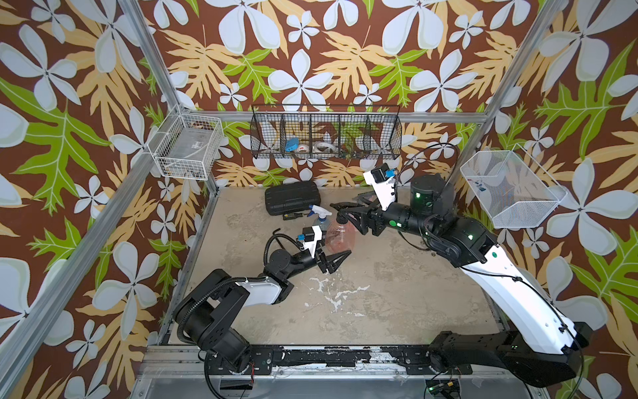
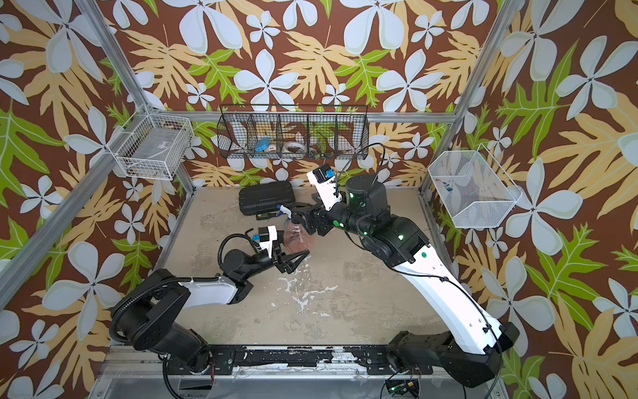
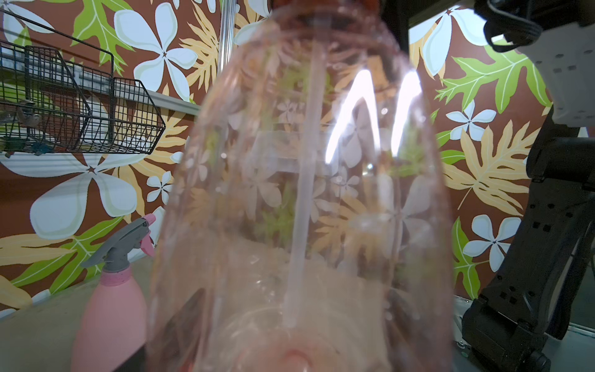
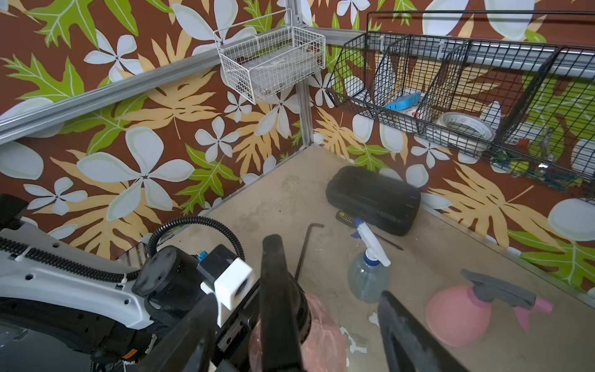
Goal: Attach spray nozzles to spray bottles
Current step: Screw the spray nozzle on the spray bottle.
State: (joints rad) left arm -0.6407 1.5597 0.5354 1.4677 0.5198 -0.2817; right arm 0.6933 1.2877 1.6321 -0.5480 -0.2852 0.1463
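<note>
Left tool [image 1: 345, 255] on clear pink bottle [image 1: 341, 235], dip tube [image 3: 306, 193] inside

Soft, even light from overhead fills both top views, bright and without hard shadows on the table [image 1: 362, 304]. Focus is sharp at the centre, and the wallpaper [image 1: 310, 51] stretches slightly toward the edges. In the left wrist view the clear pink bottle [image 3: 289, 199] sits so near the lens that it is a blurred haze crossed by two blown-out white glare streaks, while the wallpaper behind stays fairly crisp. The right wrist view bends the frame rail [image 4: 96, 96] with wide-angle distortion, and its near foreground, the pink bottle [image 4: 457, 319] included, is soft and out of focus.
</note>
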